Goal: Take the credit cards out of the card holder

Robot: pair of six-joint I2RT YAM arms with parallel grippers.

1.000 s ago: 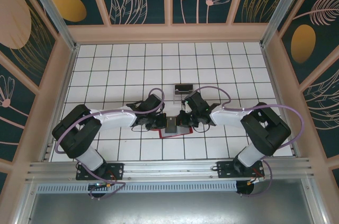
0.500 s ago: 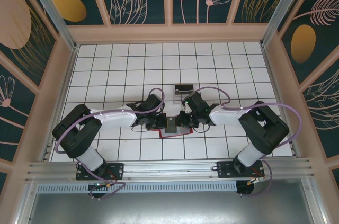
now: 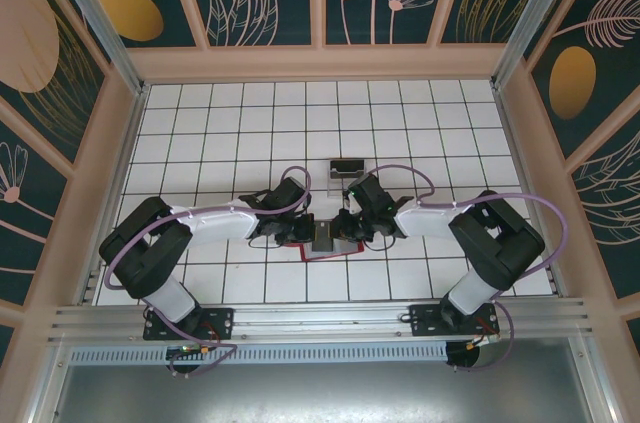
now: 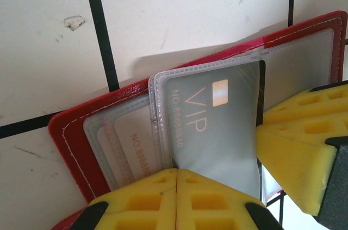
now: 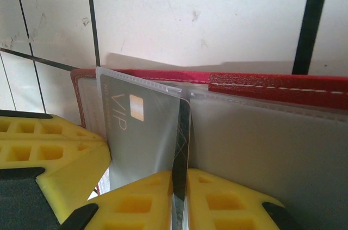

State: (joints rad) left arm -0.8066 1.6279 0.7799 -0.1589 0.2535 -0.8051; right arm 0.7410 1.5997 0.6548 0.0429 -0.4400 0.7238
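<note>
Just above the left gripper (image 4: 176, 186), pinched flat on the clear sleeve (image 4: 159, 86), the grey credit card (image 4: 217, 126) sits in the red card holder (image 4: 70, 143); the right gripper (image 5: 182, 197), part open around its edge, should pull straight out while the sleeve is anchored.

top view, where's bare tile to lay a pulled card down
Bare tile runs along the back wall behind the clear box, out to both far corners. Crowded mid-table: left arm and right arm meet over the card holder.
</note>
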